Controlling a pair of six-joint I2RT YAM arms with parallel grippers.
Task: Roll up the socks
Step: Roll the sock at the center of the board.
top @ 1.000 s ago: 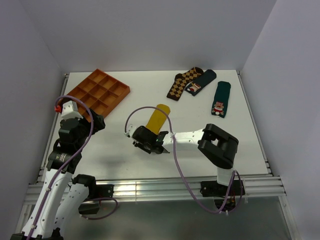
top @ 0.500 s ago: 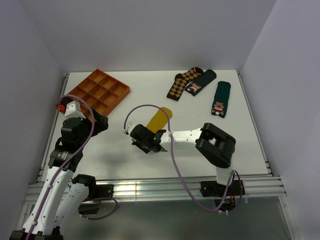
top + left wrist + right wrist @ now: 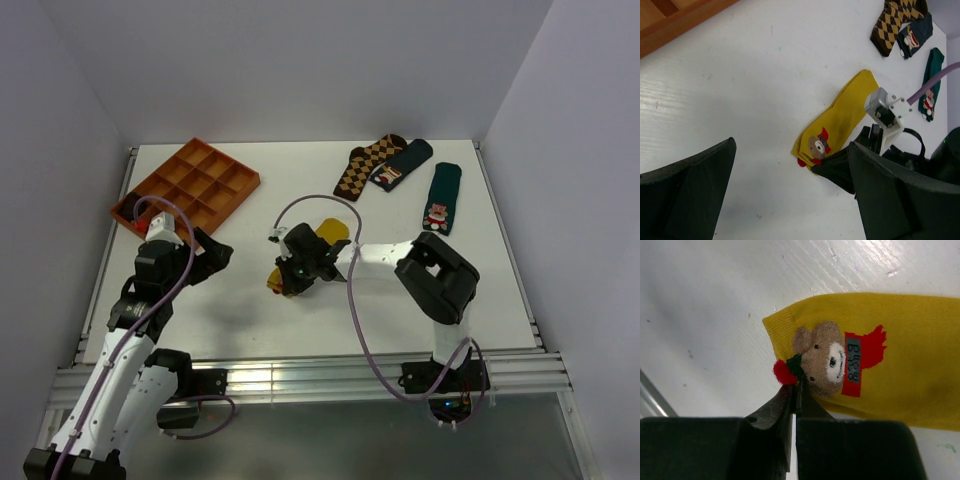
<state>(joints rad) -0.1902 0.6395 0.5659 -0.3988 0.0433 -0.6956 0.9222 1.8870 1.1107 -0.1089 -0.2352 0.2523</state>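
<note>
- Shut tight, the jaws of the right gripper [image 3: 796,384] are closed on the cuff-end edge of the mustard-yellow sock [image 3: 845,112]. The pinch is right beside the red pom-pom [image 3: 784,372] of the bear figure [image 3: 822,357] sewn there.
- Spread as wide as they go, the jaws of the left gripper [image 3: 792,146] have nothing between them. This gripper is held above the table [image 3: 500,280], just off the near corner of the orange compartment tray [image 3: 195,182].
- The mustard-yellow sock is laid out flat on the table, to the right of the tray and nearer the arm bases than the tray is, well apart from it. Its toe is turned to the far right and its cuff to the near side.
- From the top view most of that sock is covered by the right gripper and wrist; only the toe and a sliver of the cuff are seen.
- The brown-and-tan argyle sock [image 3: 365,168] is found farther right of the tray, about level with it, with a dark green sock [image 3: 402,163] lying against it.
- A second dark green sock [image 3: 440,198] lies alone, farthest from the tray.
</note>
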